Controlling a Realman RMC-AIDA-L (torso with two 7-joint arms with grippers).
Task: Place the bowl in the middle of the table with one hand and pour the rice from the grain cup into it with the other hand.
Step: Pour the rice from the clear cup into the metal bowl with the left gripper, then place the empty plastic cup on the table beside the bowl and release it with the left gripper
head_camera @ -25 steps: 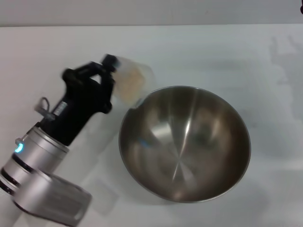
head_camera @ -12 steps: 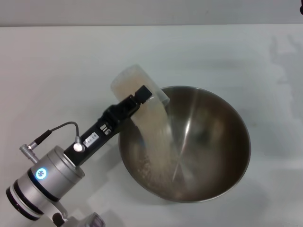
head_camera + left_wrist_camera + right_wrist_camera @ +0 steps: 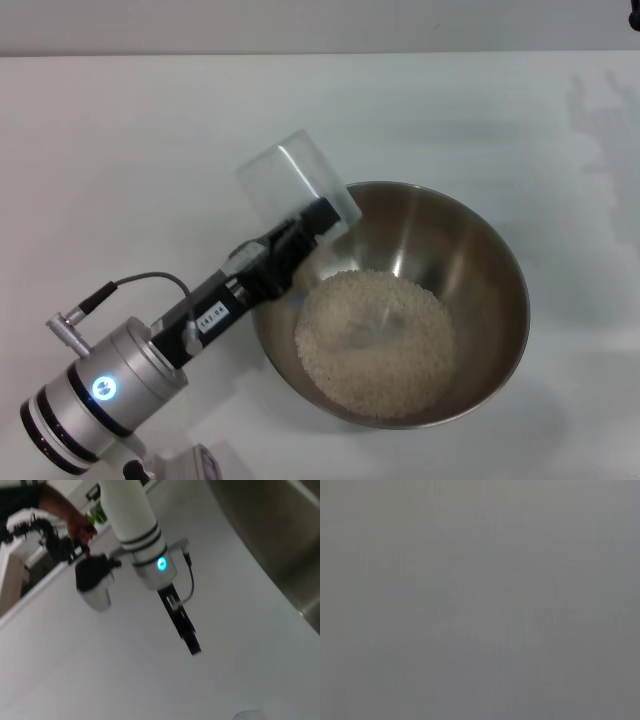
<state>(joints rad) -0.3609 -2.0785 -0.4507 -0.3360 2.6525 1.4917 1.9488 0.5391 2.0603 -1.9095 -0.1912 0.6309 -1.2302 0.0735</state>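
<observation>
The table (image 3: 120,130) is a plain white top that fills almost the whole head view, with a narrow grey band of wall along its far edge. In the left wrist view a dim stretch of room shows past the table edge, with some green and other shapes too blurred to name.

At the near left corner, the left arm's silver wrist with a lit blue ring (image 3: 103,388) rises over the table, a thin black cable (image 3: 140,282) looping beside it. From there the black left gripper (image 3: 300,232) reaches far and right to the far-left rim of the bowl (image 3: 480,250). Its fingers are clamped on the grain cup (image 3: 290,185), which is tipped over, mouth towards the bowl at its rim, the base pointing far-left; the cup looks clear inside.

The bowl sits just right of the table's middle, with nothing else on the table around it. The rice (image 3: 375,342) lies in a pale round heap across its bottom, nearer the near side, to the near right of the gripper.

The right gripper appears in the left wrist view; the right wrist view is a flat grey.
</observation>
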